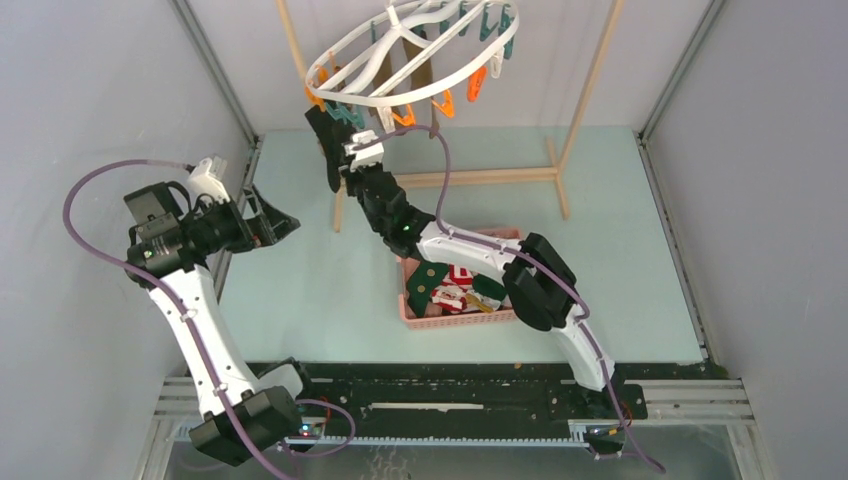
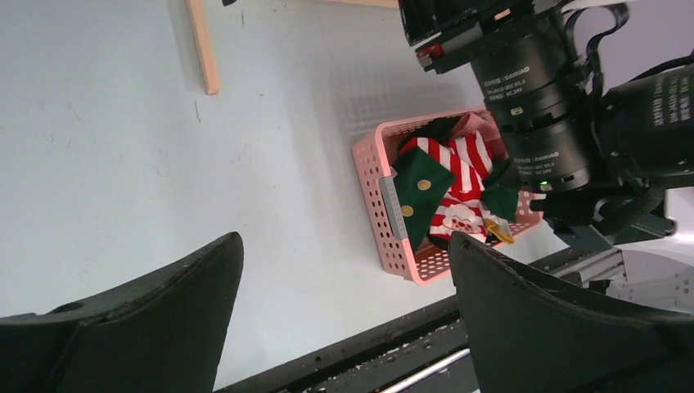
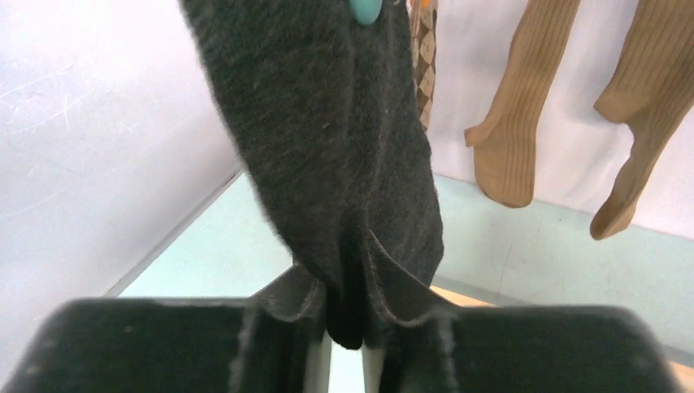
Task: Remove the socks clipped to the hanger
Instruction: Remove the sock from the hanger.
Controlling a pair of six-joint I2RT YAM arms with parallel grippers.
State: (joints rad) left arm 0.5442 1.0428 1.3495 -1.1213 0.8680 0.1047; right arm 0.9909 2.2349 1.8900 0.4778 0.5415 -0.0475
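The white oval hanger [image 1: 455, 75] with teal and orange clothespins hangs from the wooden rack at the back. A black sock [image 1: 325, 140] dangles from a teal pin [image 3: 364, 10] at the hanger's left side. My right gripper [image 1: 350, 165] reaches up to it, and in the right wrist view its jaws [image 3: 348, 278] pinch the lower end of the black sock [image 3: 327, 147]. Behind it hang an argyle sock [image 3: 424, 57] and two tan socks [image 3: 524, 123]. My left gripper [image 1: 275, 220] [image 2: 344, 254] stands wide open and holds nothing, far left of the hanger.
A pink basket [image 1: 455, 320] [image 2: 385, 205] sits on the table under the right arm, holding a red-and-white striped sock [image 2: 462, 172] and a dark green sock [image 2: 421, 192]. The light wooden rack frame [image 1: 480, 178] stands across the back. Grey walls close in both sides.
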